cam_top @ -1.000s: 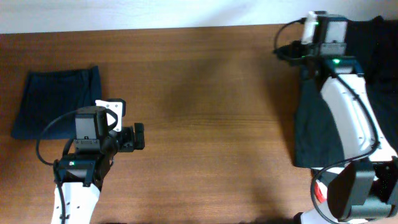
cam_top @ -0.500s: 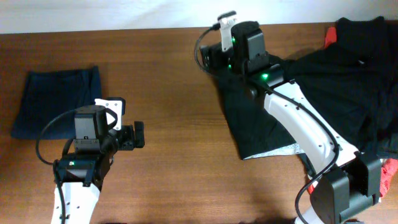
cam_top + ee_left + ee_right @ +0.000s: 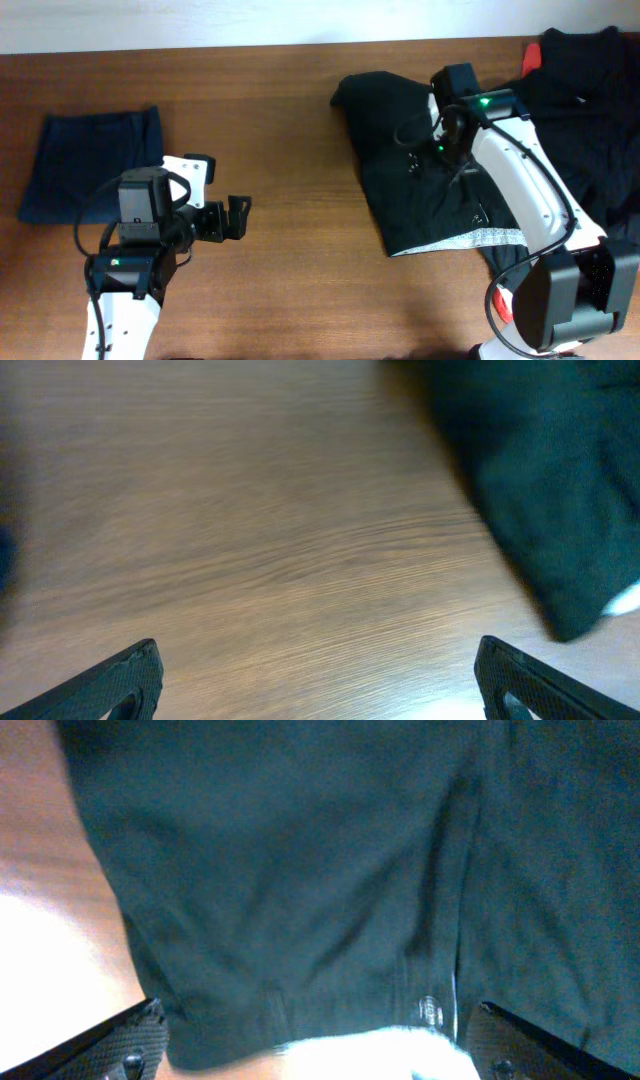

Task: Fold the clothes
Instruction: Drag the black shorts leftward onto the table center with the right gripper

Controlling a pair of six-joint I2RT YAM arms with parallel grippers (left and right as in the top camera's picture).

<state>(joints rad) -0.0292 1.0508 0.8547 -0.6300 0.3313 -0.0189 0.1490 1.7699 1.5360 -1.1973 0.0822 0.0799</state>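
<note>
one red-orange garment (image 3: 532, 58) — mostly under black clothes (image 3: 590, 110)

Black shorts (image 3: 390, 170) lie spread on the table (image 3: 290, 150), a folded dark garment (image 3: 90, 165) well apart.

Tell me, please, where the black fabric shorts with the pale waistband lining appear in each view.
Overhead: black shorts lie right of centre.
Left wrist: they sit in the upper right corner.
Right wrist: they fill most of the frame.
Shared landmark: the pale lining at the shorts' edge.
</note>
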